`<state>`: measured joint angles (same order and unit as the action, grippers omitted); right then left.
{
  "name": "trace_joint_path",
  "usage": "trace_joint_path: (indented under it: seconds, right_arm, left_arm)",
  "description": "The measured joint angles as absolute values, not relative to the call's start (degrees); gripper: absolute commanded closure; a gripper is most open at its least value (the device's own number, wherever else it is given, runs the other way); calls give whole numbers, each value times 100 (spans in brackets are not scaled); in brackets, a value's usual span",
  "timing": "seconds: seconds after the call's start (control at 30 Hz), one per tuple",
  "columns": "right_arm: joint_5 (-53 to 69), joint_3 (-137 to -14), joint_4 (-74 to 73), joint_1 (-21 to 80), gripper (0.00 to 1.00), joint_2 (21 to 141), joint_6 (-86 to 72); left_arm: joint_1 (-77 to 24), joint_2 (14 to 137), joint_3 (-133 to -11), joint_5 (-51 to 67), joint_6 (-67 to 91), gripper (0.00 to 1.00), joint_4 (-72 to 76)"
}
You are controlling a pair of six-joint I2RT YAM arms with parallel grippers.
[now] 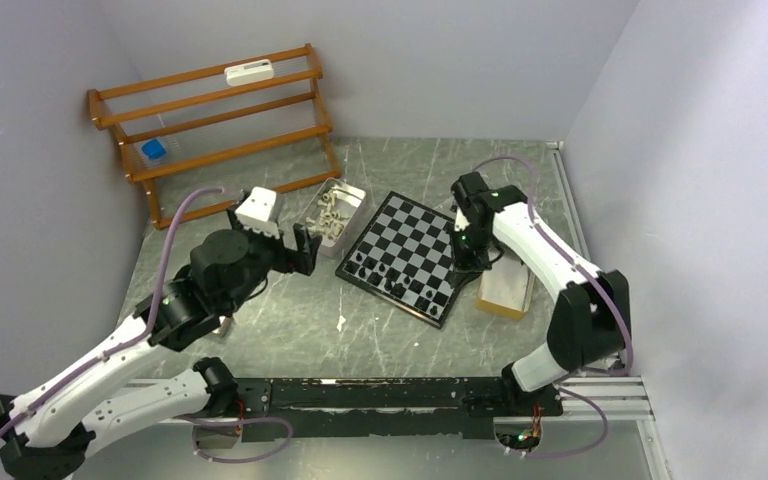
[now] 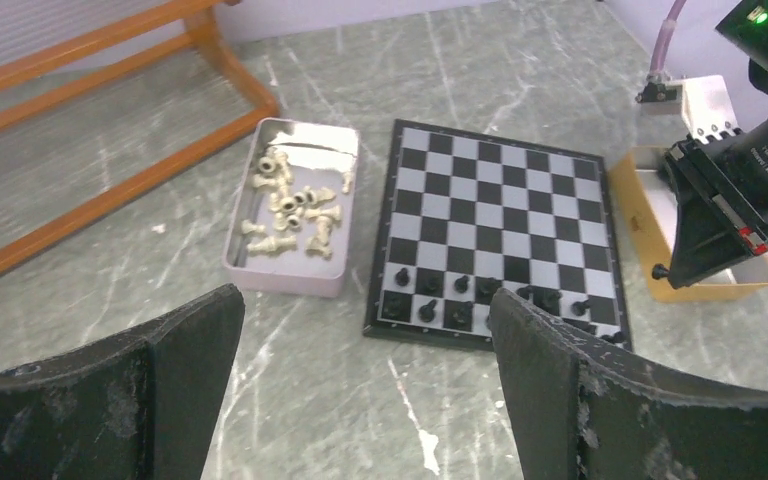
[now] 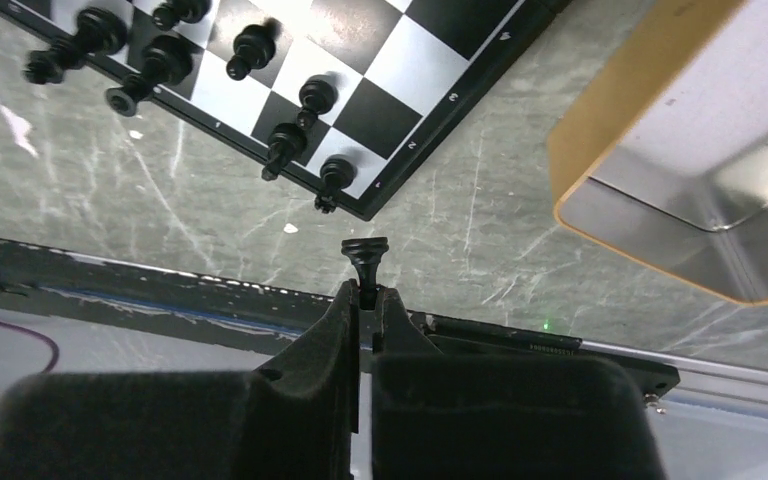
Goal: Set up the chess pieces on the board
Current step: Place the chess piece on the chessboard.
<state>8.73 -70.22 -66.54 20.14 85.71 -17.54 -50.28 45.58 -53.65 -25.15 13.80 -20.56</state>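
Chessboard [image 1: 405, 256] lies flat on the grey marbled table [image 1: 290, 330], turned at an angle between the two arms, with a cluster of black chess pieces [image 1: 380, 275] standing along its near rows and the far squares bare. In the left wrist view these black pieces sit in the two rows closest to the camera, some of them off-centre in their squares. The right gripper [image 3: 365, 295] hangs just off the board's right edge, above the table between the board and a yellow-rimmed tin [image 3: 580, 130]. Its jaws are pressed together on a single black piece [image 3: 365, 262], pinched at its narrow end with the round base sticking out past the fingertips. The left gripper [image 2: 365, 300] hovers over the table left of the board, its fingers [image 2: 200, 340] spread wide with nothing between them. Just beside the board's left edge sits a silver tin [image 2: 285, 280] holding a loose heap of cream-white chess pieces [image 2: 295, 210]. A wooden slatted rack [image 1: 215, 120] stands against the back wall.
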Motion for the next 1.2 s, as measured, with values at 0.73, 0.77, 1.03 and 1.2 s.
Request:
trace_joint_path:
  seconds: [0.73,0.77,1.03,1.2]
  right_arm:
    - [231,-7373,-6879,2906,100,10503,-1678]
    - [209,-7402,-6888,2906,100,10556,-1669]
    - [176,-7550,-6904,2921,100,10794,-1621]
    - [165,-7588,-6908,2923,98,10868,-1599]
  left_arm:
    - [-5028,3706,-4856,-2969,978,3,-1900]
    - [-5028,3695,-4856,-2976,978,3,-1898]
    - [-5028,3642,-4853,-3004,974,3,-1868]
    - [-5028,3636,-4851,-3041,969,3,-1865]
